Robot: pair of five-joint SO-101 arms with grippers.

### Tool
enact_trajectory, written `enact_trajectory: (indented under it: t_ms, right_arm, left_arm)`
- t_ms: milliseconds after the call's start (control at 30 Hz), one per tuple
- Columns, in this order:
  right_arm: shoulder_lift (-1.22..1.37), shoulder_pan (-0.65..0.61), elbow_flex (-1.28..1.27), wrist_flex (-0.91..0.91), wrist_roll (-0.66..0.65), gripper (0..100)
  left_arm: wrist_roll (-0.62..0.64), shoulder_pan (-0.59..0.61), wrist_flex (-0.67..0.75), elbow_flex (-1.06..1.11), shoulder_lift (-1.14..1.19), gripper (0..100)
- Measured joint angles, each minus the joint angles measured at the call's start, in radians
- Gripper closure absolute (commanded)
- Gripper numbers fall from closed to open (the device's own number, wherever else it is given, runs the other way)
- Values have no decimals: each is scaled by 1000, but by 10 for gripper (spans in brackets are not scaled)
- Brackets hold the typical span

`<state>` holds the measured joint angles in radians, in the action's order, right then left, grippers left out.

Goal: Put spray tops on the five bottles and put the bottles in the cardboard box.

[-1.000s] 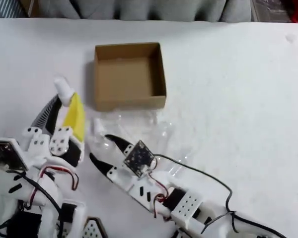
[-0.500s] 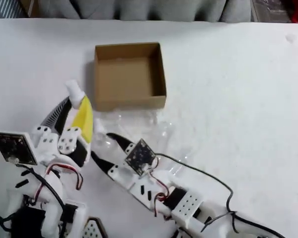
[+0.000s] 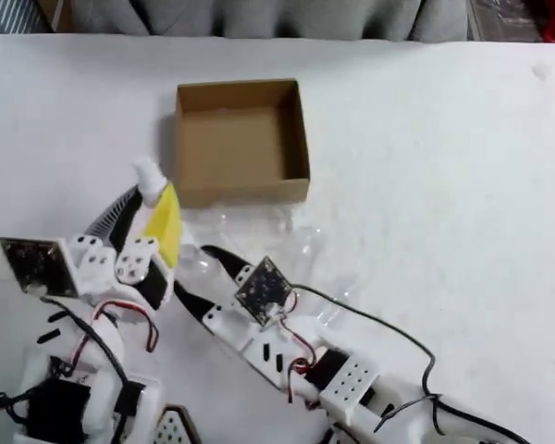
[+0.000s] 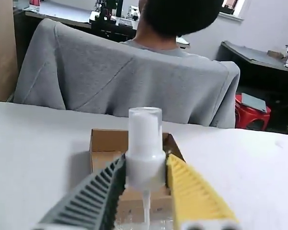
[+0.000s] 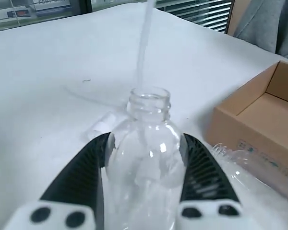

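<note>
Two claws, both full: my left claw [image 4: 145, 165] grips the spray top [image 4: 145, 143], and my right claw [image 5: 145, 140] hugs the upright bottle [image 5: 144, 167] near the box [image 3: 240, 191]. The tube [image 5: 144, 48] meets the bottle's mouth [image 5: 149, 96]. If I come down tilted, it could bend or tip the bottle.

In the left wrist view the white plastic spray top [image 4: 145, 153] and the ribbed grey and yellow fingers [image 4: 194, 191] clamped on it hide the middle of the brown cardboard box [image 4: 104, 143], and the top's thin tube [image 4: 146, 211] runs out of the picture. In the right wrist view the clear plastic bottle [image 5: 145, 143] between the black fingers [image 5: 81, 175] is cut off below its shoulder, and the tube above its mouth is cut by the picture's edge. From the high view the clear bottles [image 3: 259, 231] lying by the box blur into the white table [image 3: 444, 166], so their number cannot be told.
</note>
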<state>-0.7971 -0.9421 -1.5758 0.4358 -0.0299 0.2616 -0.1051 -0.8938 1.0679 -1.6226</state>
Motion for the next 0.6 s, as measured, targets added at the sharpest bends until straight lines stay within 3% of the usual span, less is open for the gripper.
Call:
enact_trajectory:
  t_ms: [600]
  right_arm:
    - [0,12,0,0,0,983]
  left_arm:
    - [0,0,0,9,0,849]
